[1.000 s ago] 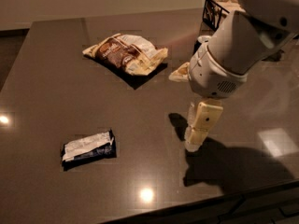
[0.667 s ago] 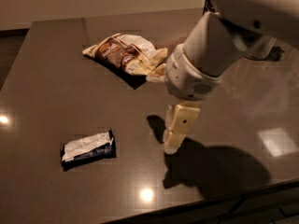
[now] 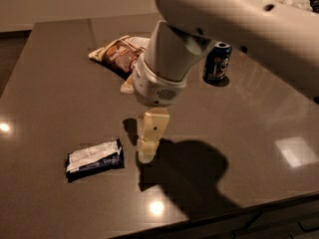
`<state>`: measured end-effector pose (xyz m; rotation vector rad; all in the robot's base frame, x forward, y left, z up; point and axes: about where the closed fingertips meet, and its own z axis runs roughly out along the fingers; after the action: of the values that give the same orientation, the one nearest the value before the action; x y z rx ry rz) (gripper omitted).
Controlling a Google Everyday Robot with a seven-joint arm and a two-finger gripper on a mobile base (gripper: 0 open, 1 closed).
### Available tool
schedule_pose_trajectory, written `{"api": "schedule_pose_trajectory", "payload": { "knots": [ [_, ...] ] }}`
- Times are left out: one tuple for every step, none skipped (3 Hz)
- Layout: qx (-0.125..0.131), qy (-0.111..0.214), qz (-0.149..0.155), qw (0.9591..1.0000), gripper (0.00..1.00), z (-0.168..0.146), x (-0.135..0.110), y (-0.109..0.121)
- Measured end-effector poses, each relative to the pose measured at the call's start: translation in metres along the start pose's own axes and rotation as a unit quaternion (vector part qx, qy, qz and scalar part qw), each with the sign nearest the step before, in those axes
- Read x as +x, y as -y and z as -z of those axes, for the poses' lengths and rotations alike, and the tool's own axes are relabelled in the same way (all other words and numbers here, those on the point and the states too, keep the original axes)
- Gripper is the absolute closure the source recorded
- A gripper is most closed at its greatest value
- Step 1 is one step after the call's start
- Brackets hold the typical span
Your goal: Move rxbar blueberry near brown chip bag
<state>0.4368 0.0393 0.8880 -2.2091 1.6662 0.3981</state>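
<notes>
The arm (image 3: 169, 59) has swung left across the worktop (image 3: 55, 98) in the last second. It began out on the right side, and each glimpse has shown it nearer the front-left area where the snack bar (image 3: 94, 158) lies. The bar and the chip bag (image 3: 117, 54) have not shifted at all, so nothing has been picked up yet. I'd say this is still the approach, with the whole carry to come.

The claw (image 3: 148, 152) hangs pointing down from the bulky wrist, low over the worktop and just to the right of the bar. It is close to the bar's right end but not touching it. Whether it is apart or together I cannot tell from where I stand, since it shows edge-on as one pale piece.

The bar lies flat, white panel up, with its long side roughly across my view. The chip bag sits well apart from it at the far side, partly hidden behind the arm. A blue soda can (image 3: 217, 62) stands to the right of that.

To my eye, the claw needs a little more leftward travel to get over the bar before it drops.
</notes>
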Motion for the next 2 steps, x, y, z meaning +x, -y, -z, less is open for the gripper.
{"api": "schedule_pose_trajectory", "payload": {
  "knots": [
    [-0.033, -0.006, 0.007, 0.9994, 0.0, -0.032, -0.014, 0.002],
    [-0.055, -0.013, 0.01, 0.9983, 0.0, -0.062, -0.025, -0.004]
  ]
}}
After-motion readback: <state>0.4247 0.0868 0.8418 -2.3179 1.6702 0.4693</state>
